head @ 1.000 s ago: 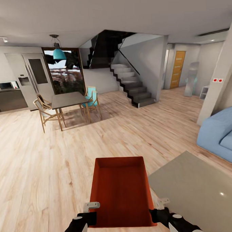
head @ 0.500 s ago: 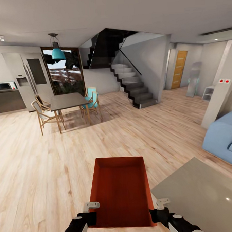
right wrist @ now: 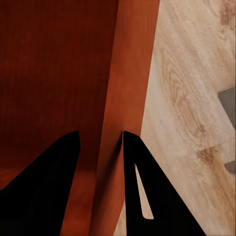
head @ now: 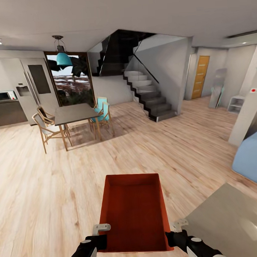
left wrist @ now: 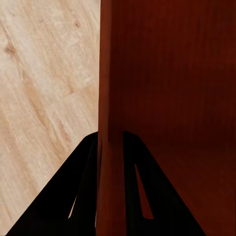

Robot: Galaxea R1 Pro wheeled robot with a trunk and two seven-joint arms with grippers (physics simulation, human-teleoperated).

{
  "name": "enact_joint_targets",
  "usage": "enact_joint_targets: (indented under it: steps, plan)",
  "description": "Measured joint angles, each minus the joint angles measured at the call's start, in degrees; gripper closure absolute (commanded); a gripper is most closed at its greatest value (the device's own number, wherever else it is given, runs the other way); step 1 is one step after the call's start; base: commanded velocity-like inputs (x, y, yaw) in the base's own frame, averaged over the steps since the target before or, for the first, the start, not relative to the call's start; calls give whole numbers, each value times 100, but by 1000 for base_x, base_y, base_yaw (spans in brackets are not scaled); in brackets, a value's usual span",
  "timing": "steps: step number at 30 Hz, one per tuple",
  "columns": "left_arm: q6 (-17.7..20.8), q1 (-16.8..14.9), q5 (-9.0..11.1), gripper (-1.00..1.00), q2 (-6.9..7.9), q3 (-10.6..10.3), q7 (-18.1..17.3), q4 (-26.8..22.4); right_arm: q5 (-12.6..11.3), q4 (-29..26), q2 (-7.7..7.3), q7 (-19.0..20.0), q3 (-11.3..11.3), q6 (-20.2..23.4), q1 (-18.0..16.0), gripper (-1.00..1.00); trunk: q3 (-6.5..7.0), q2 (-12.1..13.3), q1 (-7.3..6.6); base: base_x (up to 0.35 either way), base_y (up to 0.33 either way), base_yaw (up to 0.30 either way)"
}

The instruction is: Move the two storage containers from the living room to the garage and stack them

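Note:
One orange-red storage container hangs in front of me over the living room's light wood-plank flooring, held level with its open top up and nothing inside. My left gripper is shut on its left wall near the near corner. My right gripper is shut on the right wall. In the left wrist view the dark fingers straddle the container's wall. The right wrist view has the right gripper pinching the other wall the same way. The garage is out of view.
A grey low table lies close at my right and a blue sofa beyond it. Ahead on the left stand a dining table with chairs and a fridge. Stairs, a white pillar and an orange door are farther off.
The whole view has shifted: the sofa and grey table have slid toward the right edge, the kitchen slightly left. The container and both grippers keep the same place in the picture.

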Motion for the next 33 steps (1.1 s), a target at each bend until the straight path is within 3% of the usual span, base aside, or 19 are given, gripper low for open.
enact_joint_targets:
  steps: [33]
  plan:
    - [-17,0,-6,100,-13,11,9,10,-7,-5,-12,12,6,1,0,100,0,0,0,322,93,0]
